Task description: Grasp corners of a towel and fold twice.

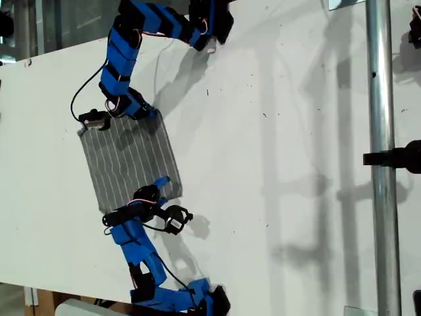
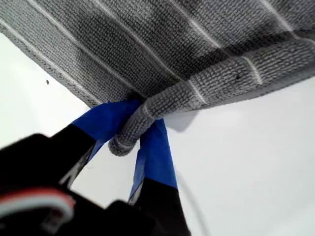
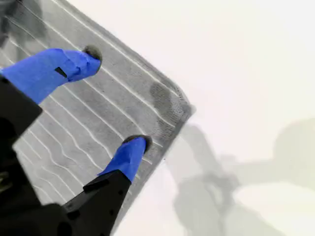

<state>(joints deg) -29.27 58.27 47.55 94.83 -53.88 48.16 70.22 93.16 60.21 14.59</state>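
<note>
The grey striped towel lies flat on the white table, towards the exterior view's left. My first gripper reaches in from the exterior view's top and is shut on the towel's upper right corner. In the first wrist view that corner is bunched between the blue fingers of the gripper, with the towel spreading beyond. My second gripper comes from the exterior view's bottom. It stands open over the towel, close to another corner.
A vertical metal pole with a black clamp stands at the exterior view's right. Both arms' bases sit at the table's top and bottom edges in that view. Soft shadows fall on the table to the right of the towel.
</note>
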